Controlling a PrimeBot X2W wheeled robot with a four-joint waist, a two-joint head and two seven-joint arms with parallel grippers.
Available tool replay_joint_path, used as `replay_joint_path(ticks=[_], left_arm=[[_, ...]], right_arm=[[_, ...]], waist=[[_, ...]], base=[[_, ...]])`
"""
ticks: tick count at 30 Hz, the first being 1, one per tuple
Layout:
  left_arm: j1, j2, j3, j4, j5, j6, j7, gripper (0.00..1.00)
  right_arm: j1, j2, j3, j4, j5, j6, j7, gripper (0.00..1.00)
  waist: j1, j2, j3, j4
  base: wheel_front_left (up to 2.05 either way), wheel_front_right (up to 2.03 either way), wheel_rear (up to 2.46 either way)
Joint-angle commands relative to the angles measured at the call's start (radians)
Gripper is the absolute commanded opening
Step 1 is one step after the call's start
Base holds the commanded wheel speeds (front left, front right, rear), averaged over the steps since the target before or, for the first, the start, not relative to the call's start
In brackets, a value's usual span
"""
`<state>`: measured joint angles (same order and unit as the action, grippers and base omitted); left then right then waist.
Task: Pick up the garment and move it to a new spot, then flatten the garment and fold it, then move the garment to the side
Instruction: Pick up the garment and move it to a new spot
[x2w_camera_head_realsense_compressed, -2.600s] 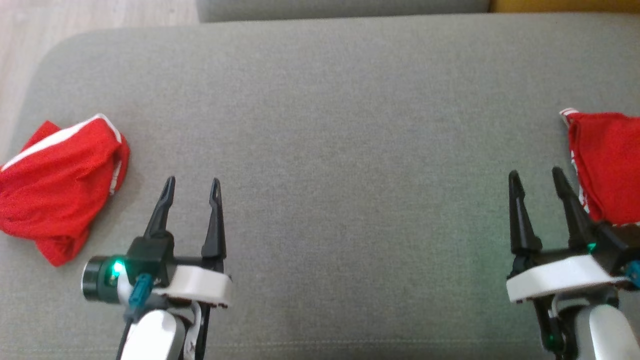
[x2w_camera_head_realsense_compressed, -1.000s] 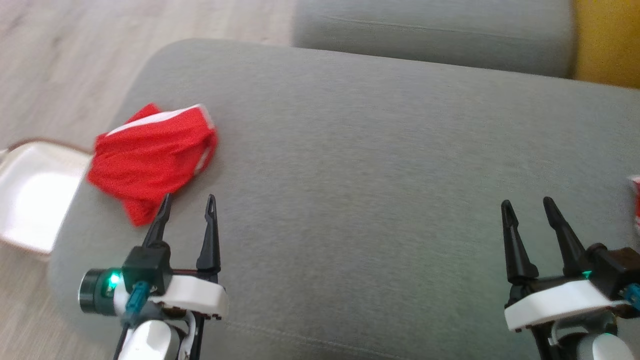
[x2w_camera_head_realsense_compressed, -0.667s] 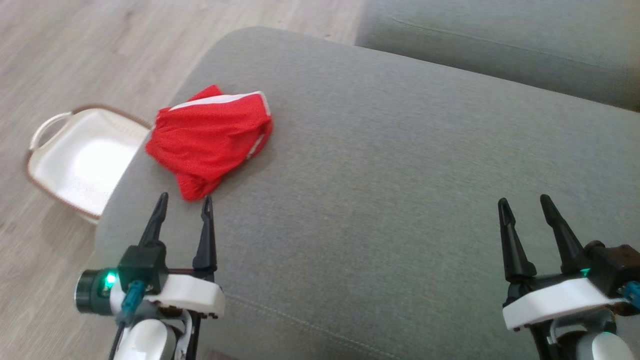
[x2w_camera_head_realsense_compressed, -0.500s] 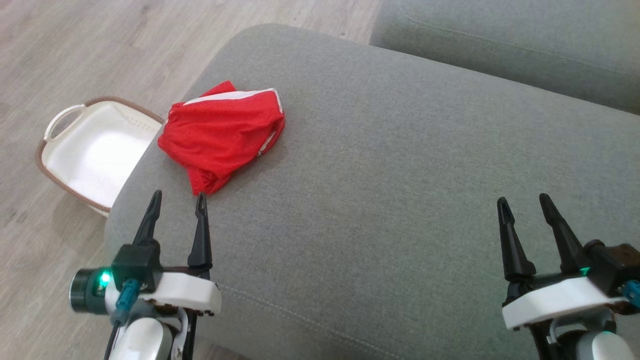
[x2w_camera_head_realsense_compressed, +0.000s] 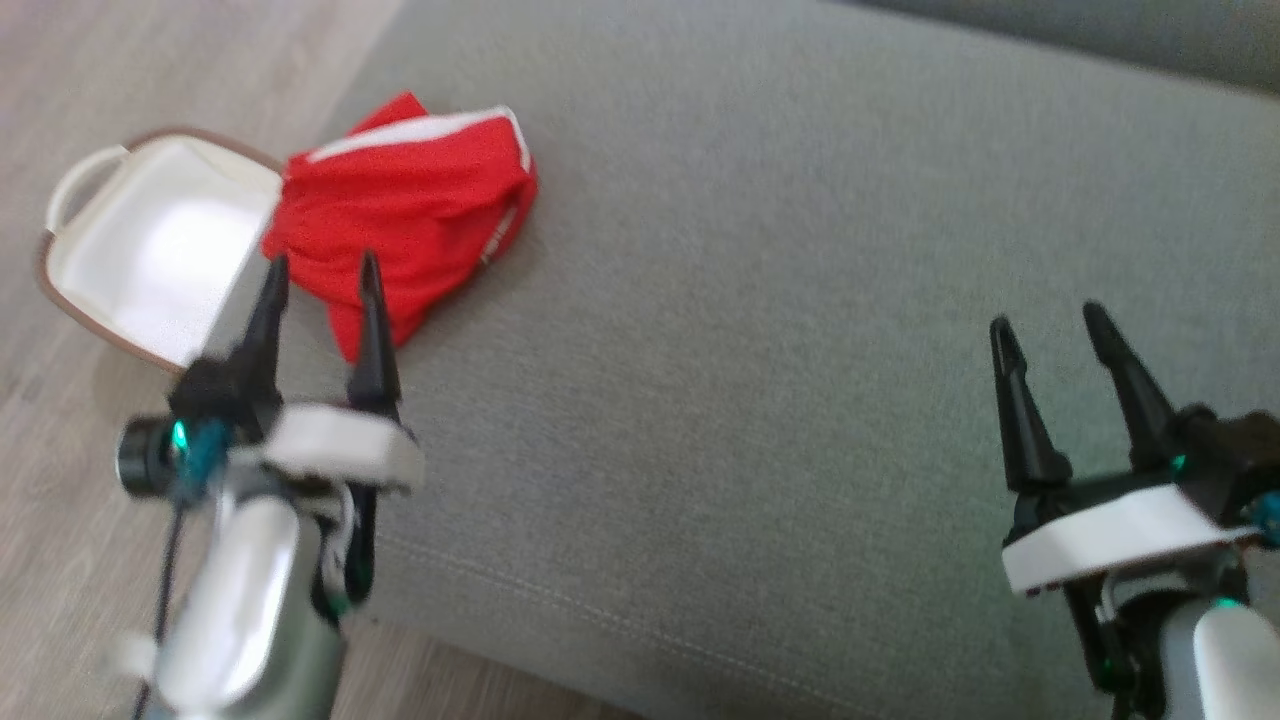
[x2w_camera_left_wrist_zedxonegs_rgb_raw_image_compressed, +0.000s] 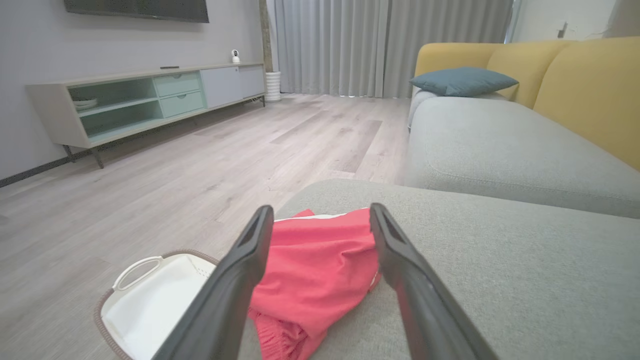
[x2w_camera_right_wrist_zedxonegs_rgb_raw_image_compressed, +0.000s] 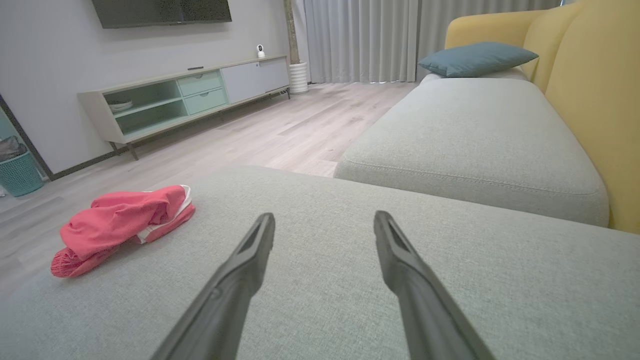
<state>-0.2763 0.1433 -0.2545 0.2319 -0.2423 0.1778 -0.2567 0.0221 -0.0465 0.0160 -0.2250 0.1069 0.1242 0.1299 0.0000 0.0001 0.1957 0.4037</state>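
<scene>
Garment (x2w_camera_head_realsense_compressed: 410, 205) lies crumpled upper left on the cushion (x2w_camera_head_realsense_compressed: 780, 300), probably soft, light and floppy; my left gripper (x2w_camera_head_realsense_compressed: 322, 262) and right gripper (x2w_camera_head_realsense_compressed: 1047, 320) are both spread and empty; I'd pinch the near bunched hem.

One red garment (x2w_camera_head_realsense_compressed: 420, 200), one white basket (x2w_camera_head_realsense_compressed: 140, 250), one blue cushion (x2w_camera_left_wrist_zedxonegs_rgb_raw_image_compressed: 462, 81)

Garment (x2w_camera_head_realsense_compressed: 410, 215) at left end of cushion (x2w_camera_head_realsense_compressed: 800, 300), basket (x2w_camera_head_realsense_compressed: 140, 250) on floor (x2w_camera_head_realsense_compressed: 60, 560), probably alongside

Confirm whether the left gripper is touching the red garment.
Apart. The right wrist view shows the garment lying alone, bare cushion around its near end; the open left gripper merely overlaps it in the head view.
</scene>
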Motion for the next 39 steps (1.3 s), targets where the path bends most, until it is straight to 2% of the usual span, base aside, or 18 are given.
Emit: replay_joint_path(ticks=[1, 10, 19, 20, 21, 22, 25, 31, 35, 39], left_arm=[[-0.085, 0.008, 0.057, 0.023, -0.017, -0.019, -0.005, 1.0], [-0.357, 0.015, 0.105, 0.45, -0.066, -0.101, 0.01, 1.0], [-0.546, 0.056, 0.089, 0.795, -0.094, -0.182, 0.194, 1.0], [-0.558, 0.061, 0.088, 0.812, -0.094, -0.187, 0.191, 0.97], [-0.567, 0.064, 0.085, 0.832, -0.095, -0.195, 0.198, 0.43], [-0.574, 0.067, 0.083, 0.85, -0.096, -0.203, 0.203, 0.0], [-0.589, 0.079, 0.077, 0.881, -0.091, -0.204, 0.17, 0.0], [-0.591, 0.1, 0.057, 0.864, -0.055, -0.16, 0.027, 0.0], [-0.554, 0.115, 0.077, 0.777, -0.057, -0.136, -0.002, 0.0], [-0.473, 0.128, 0.097, 0.604, -0.046, -0.122, -0.005, 0.0]], right_arm=[[-0.049, -0.018, 0.025, -0.053, -0.009, 0.007, 0.017, 1.0], [-0.097, -0.069, 0.013, -0.121, -0.018, 0.007, 0.074, 1.0], [-0.113, -0.085, 0.013, -0.122, -0.008, 0.007, 0.08, 1.0], [-0.114, -0.084, 0.013, -0.12, -0.006, 0.007, 0.079, 1.0], [-0.115, -0.082, 0.013, -0.118, -0.005, 0.007, 0.077, 1.0], [-0.116, -0.081, 0.012, -0.116, -0.003, 0.007, 0.074, 1.0], [-0.116, -0.074, 0.01, -0.108, 0.001, 0.007, 0.064, 1.0], [-0.099, -0.06, 0.008, -0.079, 0.008, 0.007, 0.033, 1.0], [-0.076, -0.044, 0.0, -0.052, 0.016, 0.007, 0.006, 1.0], [-0.052, -0.027, 0.003, -0.028, 0.025, 0.007, -0.018, 1.0]], waist=[[0.0, -0.0001, 0.087, -0.034], [0.0, -0.0001, 0.235, -0.065], [0.0, -0.0001, 0.255, -0.081], [0.0, -0.0001, 0.253, -0.084], [0.0, -0.0001, 0.251, -0.087], [0.0, -0.0001, 0.248, -0.089], [0.0, -0.0001, 0.233, -0.094], [0.0, -0.0001, 0.167, -0.1], [0.0, -0.0001, 0.098, -0.111], [0.0, -0.0001, 0.032, -0.129]], base=[[0.0, 0.0, 0.0], [0.0, 0.0, 0.0], [0.0, 0.0, 0.0], [0.0, 0.0, 0.0], [0.0, 0.0, 0.0], [0.0, 0.0, 0.0], [0.0, 0.0, 0.0], [0.0, 0.0, 0.0], [0.0, 0.0, 0.0], [0.0, 0.0, 0.0]])
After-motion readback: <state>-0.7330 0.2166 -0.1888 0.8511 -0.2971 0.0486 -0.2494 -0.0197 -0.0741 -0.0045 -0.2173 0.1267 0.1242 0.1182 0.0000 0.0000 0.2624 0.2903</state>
